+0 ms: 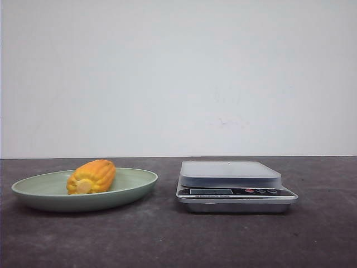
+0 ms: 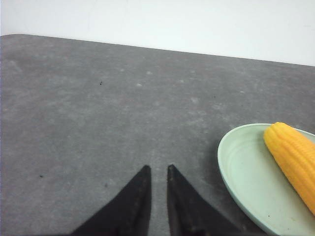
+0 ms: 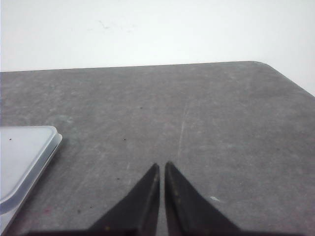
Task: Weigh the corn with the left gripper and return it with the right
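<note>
On the dark worktop, left half: one pale green plate [image 1: 134, 181] carrying one corn [image 1: 91, 176], lying on its side with its paler cut end toward the near edge.
Right half: one silver scale [image 1: 234, 184], set apart from the plate; its display and buttons face the near edge, and the readout is too small to read.
Cut off: the left wrist view crops the plate [image 2: 236, 172] and the corn [image 2: 295, 162] at the frame edge; the right wrist view shows only a corner of the scale [image 3: 24, 157].
Hidden: neither arm appears in the front view.
Left gripper [image 2: 157, 173]: fingers nearly together with a slim gap, nothing between them, tips over bare worktop.
Right gripper [image 3: 162, 168]: fingers almost touching, nothing held, tips over bare worktop beside the scale.
Corn relative to left gripper: off to one side, on the plate, well clear of the fingertips.
Corn relative to right gripper: outside that wrist view.
</note>
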Robot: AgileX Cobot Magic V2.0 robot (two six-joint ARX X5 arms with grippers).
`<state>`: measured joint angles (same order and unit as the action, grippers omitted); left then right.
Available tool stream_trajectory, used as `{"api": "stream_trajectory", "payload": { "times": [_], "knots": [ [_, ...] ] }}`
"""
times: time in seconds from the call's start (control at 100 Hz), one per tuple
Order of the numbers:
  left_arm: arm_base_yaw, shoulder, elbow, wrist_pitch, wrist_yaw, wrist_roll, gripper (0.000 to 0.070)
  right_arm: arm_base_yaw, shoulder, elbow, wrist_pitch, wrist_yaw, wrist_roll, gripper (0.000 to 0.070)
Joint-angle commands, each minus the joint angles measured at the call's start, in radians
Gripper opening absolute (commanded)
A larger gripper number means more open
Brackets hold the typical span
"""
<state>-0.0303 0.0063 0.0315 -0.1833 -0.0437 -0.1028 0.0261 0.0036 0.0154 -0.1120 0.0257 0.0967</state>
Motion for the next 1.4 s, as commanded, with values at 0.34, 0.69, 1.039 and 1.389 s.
{"api": "stream_trajectory", "payload": {
  "times": [0.34, 0.69, 1.039, 1.389],
  "knots": [
    [0.001, -0.001, -0.014, 0.002, -0.014, 0.013, 0.0017, 0.000, 0.000, -0.003, 0.003, 0.000, -0.002, 0.0012],
    [0.001, -0.001, -0.014, 0.024, -0.024, -0.030, 0.0022, 0.000, 0.000, -0.003, -0.053, 0.000, 0.012, 0.0012],
    [-0.016, 0.032, 0.105, 0.146, 0.003, -0.222, 0.0015, 0.005, 0.054, 0.151, -0.084, -0.001, 0.222, 0.0003],
    [-0.019, 0.443, 0.583, -0.079, 0.069, -0.230, 0.0072, 0.005, 0.415, 0.572, -0.232, -0.045, 0.137, 0.0065]
  ]
}}
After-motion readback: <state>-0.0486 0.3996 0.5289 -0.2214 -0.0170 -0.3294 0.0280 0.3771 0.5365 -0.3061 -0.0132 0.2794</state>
